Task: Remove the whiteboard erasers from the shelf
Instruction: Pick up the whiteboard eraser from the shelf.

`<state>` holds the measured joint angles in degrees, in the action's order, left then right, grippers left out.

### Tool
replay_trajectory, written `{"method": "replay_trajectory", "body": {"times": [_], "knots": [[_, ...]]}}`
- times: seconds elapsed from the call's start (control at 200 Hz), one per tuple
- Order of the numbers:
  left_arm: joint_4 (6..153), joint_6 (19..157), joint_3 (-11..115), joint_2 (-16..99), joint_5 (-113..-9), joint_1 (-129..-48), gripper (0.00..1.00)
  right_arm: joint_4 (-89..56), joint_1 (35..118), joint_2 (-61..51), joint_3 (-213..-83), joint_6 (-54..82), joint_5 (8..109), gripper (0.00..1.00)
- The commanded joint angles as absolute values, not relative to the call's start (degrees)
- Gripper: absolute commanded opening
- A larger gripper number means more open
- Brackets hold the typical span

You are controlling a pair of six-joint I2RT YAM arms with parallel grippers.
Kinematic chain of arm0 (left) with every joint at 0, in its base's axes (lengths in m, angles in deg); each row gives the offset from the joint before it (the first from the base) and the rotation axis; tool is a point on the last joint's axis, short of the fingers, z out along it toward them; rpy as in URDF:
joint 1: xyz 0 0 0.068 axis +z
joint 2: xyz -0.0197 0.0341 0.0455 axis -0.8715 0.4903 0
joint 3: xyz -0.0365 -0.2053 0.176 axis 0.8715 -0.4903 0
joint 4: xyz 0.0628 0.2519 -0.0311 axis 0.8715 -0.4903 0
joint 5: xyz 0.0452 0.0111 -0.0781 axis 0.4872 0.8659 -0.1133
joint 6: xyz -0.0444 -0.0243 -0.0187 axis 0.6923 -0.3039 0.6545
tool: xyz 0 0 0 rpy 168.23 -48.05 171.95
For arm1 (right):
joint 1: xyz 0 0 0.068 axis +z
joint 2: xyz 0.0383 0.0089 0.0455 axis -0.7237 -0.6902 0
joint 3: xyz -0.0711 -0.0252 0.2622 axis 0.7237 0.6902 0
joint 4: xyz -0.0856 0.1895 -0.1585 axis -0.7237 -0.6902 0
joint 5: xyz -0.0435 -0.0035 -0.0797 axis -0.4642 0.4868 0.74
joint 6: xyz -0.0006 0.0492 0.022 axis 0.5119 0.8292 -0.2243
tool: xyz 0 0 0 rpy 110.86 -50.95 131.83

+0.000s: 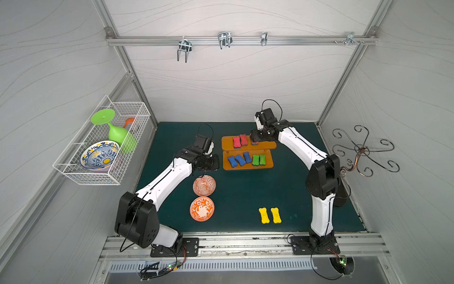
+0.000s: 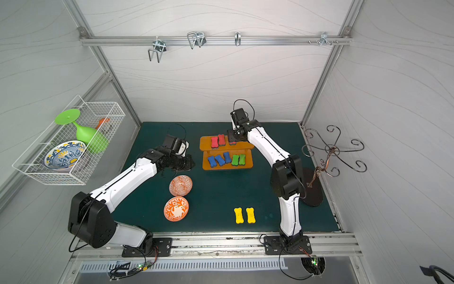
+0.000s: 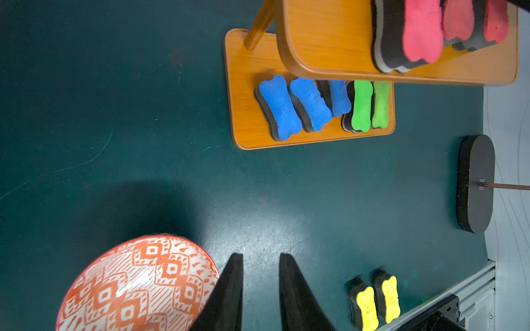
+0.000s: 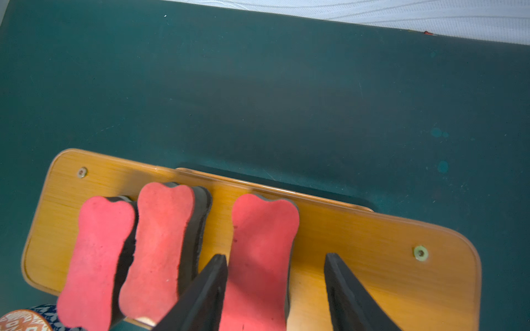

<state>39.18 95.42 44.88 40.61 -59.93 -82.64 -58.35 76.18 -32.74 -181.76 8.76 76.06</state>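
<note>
Three red erasers [image 4: 163, 243] sit on shelf's [image 4: 372, 243] top board; R gripper's [image 4: 275, 255] jaws gape around the lone one, no grip. L gripper [image 3: 261, 255]: jaws barely apart, empty, over mat [image 3: 114, 114].

Shelf [image 1: 227, 143], surroundings. Front: open mat [image 1: 245, 191] as far as two yellow erasers [image 1: 264, 215]. Front-left: two orange bowls [image 1: 204, 185], near. Right: dark stand base [image 2: 315, 194], apart. Upper board [image 3: 329, 43] roofs lower board [image 3: 246, 114] rear, just behind lower-row erasers [image 3: 309, 103].
</note>
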Motion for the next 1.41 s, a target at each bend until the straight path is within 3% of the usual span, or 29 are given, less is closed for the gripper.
{"method": "replay_trajectory", "body": {"times": [0.0, 0.295, 0.78, 0.9, 1.03, 1.21, 1.4], "knots": [[40.73, 94.79, 45.05, 39.10, -60.14, -82.26, 0.26, -60.29, 77.01, -30.90, -182.98, 9.00, 76.43, 0.62], [40.87, 94.99, 44.67, 38.36, -60.38, -82.30, 0.26, -60.81, 77.81, -32.35, -183.55, 9.74, 78.84, 0.65], [40.60, 94.81, 44.25, 37.57, -60.44, -82.35, 0.26, -61.52, 77.99, -37.28, -184.68, 9.49, 80.29, 0.56], [40.48, 94.74, 44.38, 37.48, -60.23, -82.30, 0.26, -61.98, 78.08, -38.07, -185.48, 9.49, 80.01, 0.51], [40.10, 94.74, 44.34, 37.39, -60.22, -82.33, 0.26, -62.65, 78.06, -37.34, -185.54, 10.27, 79.60, 0.38], [38.46, 95.33, 42.98, 35.63, -60.24, -83.06, 0.26, -61.57, 79.40, -29.19, -177.97, 13.60, 79.57, 0.31], [37.61, 96.04, 40.39, 31.59, -58.99, -83.06, 0.26, -59.11, 87.24, -11.07, -154.36, 21.85, 83.90, 0.32]]}}
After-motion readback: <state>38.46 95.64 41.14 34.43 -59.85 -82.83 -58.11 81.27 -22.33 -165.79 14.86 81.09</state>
